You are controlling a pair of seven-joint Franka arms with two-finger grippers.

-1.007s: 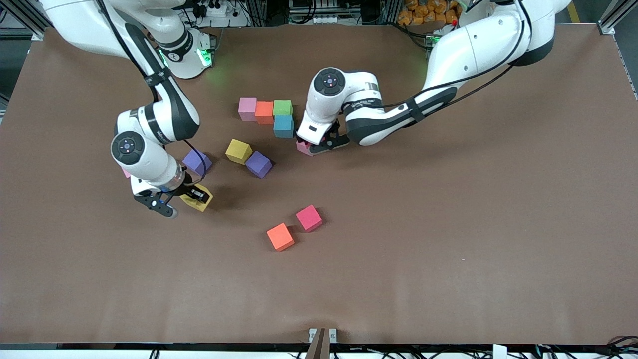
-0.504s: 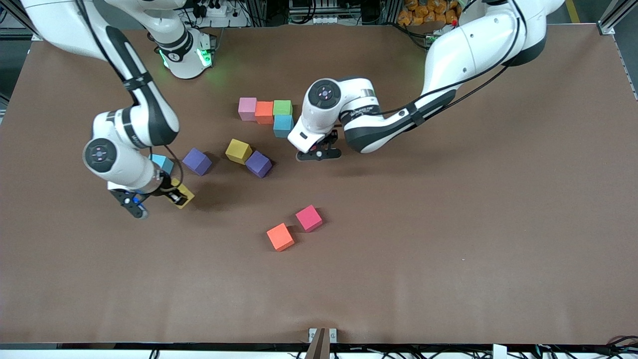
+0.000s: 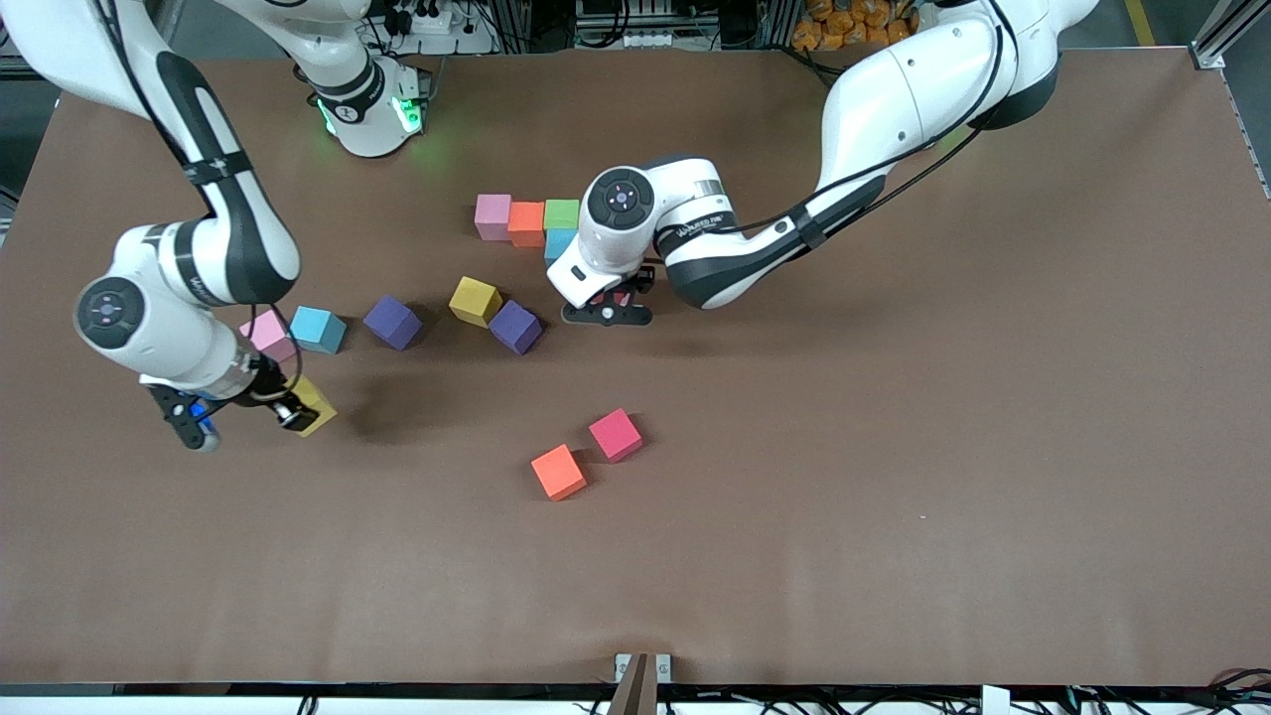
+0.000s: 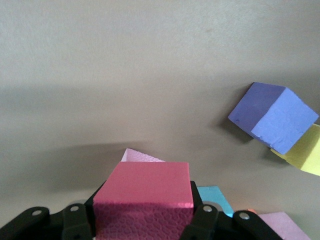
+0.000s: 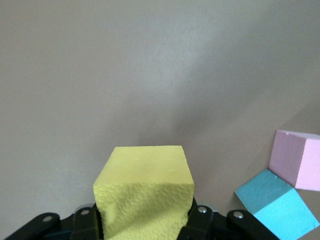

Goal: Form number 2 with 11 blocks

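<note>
You have the 2 (image 3: 536, 226) barely begun: pink, orange, green cubes touching in a row, blue under green | crimson cube (image 4: 145, 202) held above table, beside blue | yellow cube (image 5: 145, 190) held aloft at right arm's end | other blocks (image 3: 494, 313) lie loose on table

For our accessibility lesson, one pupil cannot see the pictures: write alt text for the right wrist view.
The right gripper holds a yellow block between its black fingers, above a plain brown table. On the table to one side, a light blue block lies beside a pale pink block.
</note>
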